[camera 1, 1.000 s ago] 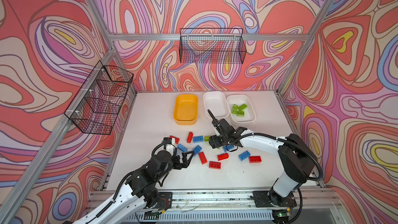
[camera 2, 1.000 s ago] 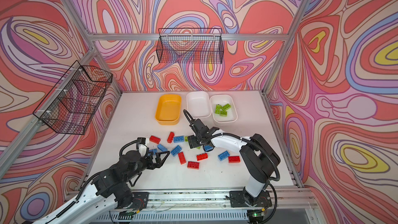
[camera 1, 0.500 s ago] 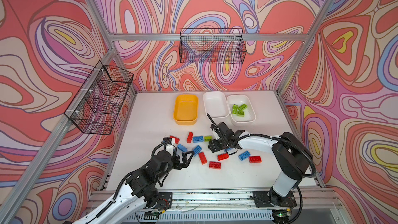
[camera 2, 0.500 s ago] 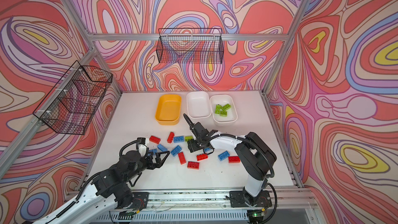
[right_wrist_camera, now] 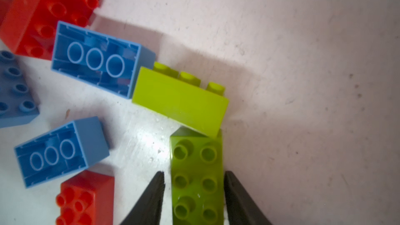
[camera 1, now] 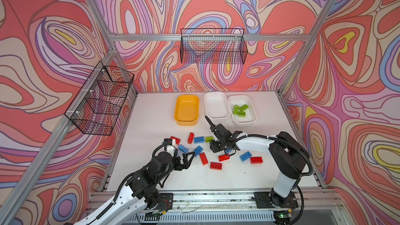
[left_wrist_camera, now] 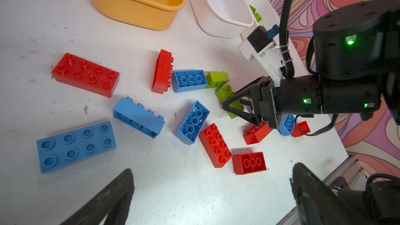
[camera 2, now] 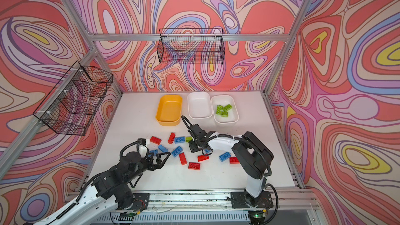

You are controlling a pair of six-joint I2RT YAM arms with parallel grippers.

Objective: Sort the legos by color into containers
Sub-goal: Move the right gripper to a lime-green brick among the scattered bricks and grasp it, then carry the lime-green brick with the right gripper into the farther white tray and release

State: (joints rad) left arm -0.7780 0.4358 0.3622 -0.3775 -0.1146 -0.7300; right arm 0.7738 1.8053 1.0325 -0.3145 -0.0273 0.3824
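**Right gripper (right_wrist_camera: 194, 172) straddled green brick (right_wrist_camera: 197, 180) near yellow tub (camera 1: 186, 123)**

The studs-up green brick lay on the table (camera 1: 151, 126), on the robot's side of the yellow tub and to its right. The jaws sat close along its long sides, but a firm pinch could not be told. The left gripper (camera 1: 190, 160) hovered wide open, nearer the robot than that tub.

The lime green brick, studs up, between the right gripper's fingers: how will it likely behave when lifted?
This lime green brick looks like rigid moulded plastic, so it should keep its shape when the right gripper squeezes. Its glossy flat sides may slip slightly. A second green brick, lying on its side, sits against its end and may be nudged or tipped.
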